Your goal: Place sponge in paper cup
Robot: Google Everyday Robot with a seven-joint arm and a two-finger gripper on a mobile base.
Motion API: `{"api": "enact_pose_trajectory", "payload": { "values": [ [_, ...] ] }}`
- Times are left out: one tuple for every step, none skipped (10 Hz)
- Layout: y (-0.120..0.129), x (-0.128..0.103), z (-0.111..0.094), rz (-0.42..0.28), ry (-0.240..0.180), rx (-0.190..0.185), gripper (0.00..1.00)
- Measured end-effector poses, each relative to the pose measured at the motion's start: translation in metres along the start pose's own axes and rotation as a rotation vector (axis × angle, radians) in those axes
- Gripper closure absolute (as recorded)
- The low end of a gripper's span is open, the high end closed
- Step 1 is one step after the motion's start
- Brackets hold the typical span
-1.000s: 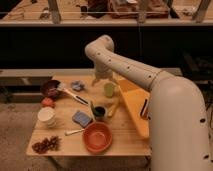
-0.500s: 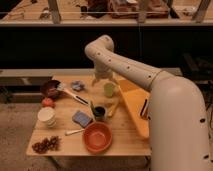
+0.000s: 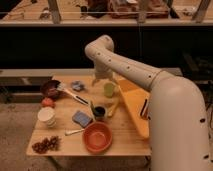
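Wooden table (image 3: 60, 155) holds a spread of kitchen things, and the robot's white arm reaches over its far side from the right of the view. The gripper (image 3: 104, 80) hangs at the end of the arm near the table's far edge, pointing down. It is spread open, and nothing can be seen held in it.

Just below the gripper and slightly right of it in the view stands a green cup (image 3: 109, 89). Left of the gripper lies a small crumpled grey-blue object (image 3: 77, 85), and further left a dark red bowl (image 3: 50, 88). A utensil with a pale handle (image 3: 73, 94) lies slanted from that bowl toward the middle of the table.

The blue sponge (image 3: 81, 118) lies flat on the tabletop, well apart from the gripper, nearer the camera and a little to the left. A dark mug (image 3: 99, 112) stands just beside the sponge on its right. The paper cup (image 3: 46, 116) stands upright well left of the sponge, near the table's left edge, far from the gripper. A round red fruit (image 3: 47, 102) sits just behind the cup.

Nearest the camera, an orange bowl (image 3: 97, 137) sits in front of the sponge, with a spoon (image 3: 73, 132) to its left and a cluster of dark grapes (image 3: 45, 145) at the near left corner. A yellow-orange board (image 3: 134, 107) lies on the table's right side, partly under the arm.
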Motion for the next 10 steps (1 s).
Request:
{"api": "enact_pose_trajectory", "payload": {
  "values": [
    [0.000, 0.000, 0.000, 0.000, 0.000, 0.000, 0.20],
    [0.000, 0.000, 0.000, 0.000, 0.000, 0.000, 0.20],
    [0.000, 0.000, 0.000, 0.000, 0.000, 0.000, 0.20],
    [0.000, 0.000, 0.000, 0.000, 0.000, 0.000, 0.20],
    [0.000, 0.000, 0.000, 0.000, 0.000, 0.000, 0.20],
    [0.000, 0.000, 0.000, -0.001, 0.000, 0.000, 0.20],
    [-0.001, -0.001, -0.001, -0.012, 0.004, 0.003, 0.20],
    [-0.005, -0.004, -0.005, -0.044, 0.016, 0.025, 0.20],
    [-0.011, -0.010, -0.010, -0.100, 0.026, 0.058, 0.20],
    [-0.026, -0.021, -0.017, -0.183, 0.037, 0.101, 0.20]
  ]
}}
